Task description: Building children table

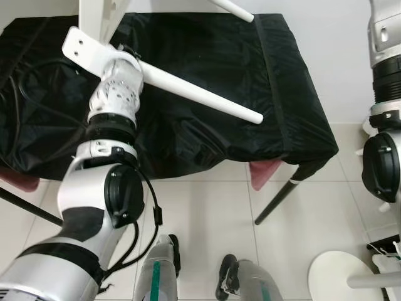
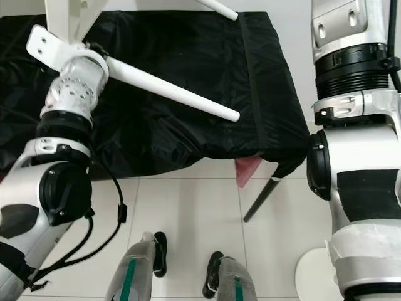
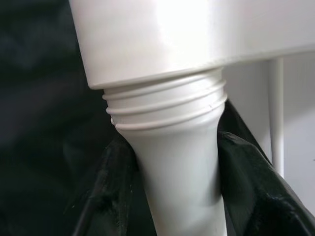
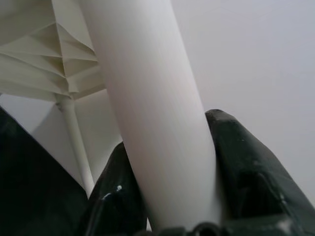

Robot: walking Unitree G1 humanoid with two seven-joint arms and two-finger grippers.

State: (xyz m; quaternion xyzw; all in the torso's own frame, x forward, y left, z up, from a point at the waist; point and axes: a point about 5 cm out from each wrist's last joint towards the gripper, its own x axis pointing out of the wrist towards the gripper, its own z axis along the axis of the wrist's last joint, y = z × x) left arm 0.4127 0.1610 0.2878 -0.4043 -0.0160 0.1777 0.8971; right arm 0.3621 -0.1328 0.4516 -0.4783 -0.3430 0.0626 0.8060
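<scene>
The white children's table [image 1: 95,19] is held tilted above a black-draped table. One white leg [image 1: 200,95] slants out from its corner toward the right. In the left wrist view this leg's [image 3: 177,167] threaded end sits in the table's round socket [image 3: 162,44]. My left gripper [image 3: 174,162] is shut on it just below the threads, one black finger [image 3: 110,191] on each side. A second white leg [image 1: 233,7] crosses the top edge. My right gripper [image 4: 167,167] is shut on a white leg [image 4: 147,98] under the ribbed underside [image 4: 39,59], and its arm [image 2: 354,81] rises on the right.
The black cloth [image 1: 207,144] covers a table with a dark leg [image 1: 277,202] and something pink [image 1: 264,172] beneath it. A white round part [image 1: 341,276] with a tube lies on the tiled floor at the lower right. My feet [image 1: 199,266] stand on the tiles.
</scene>
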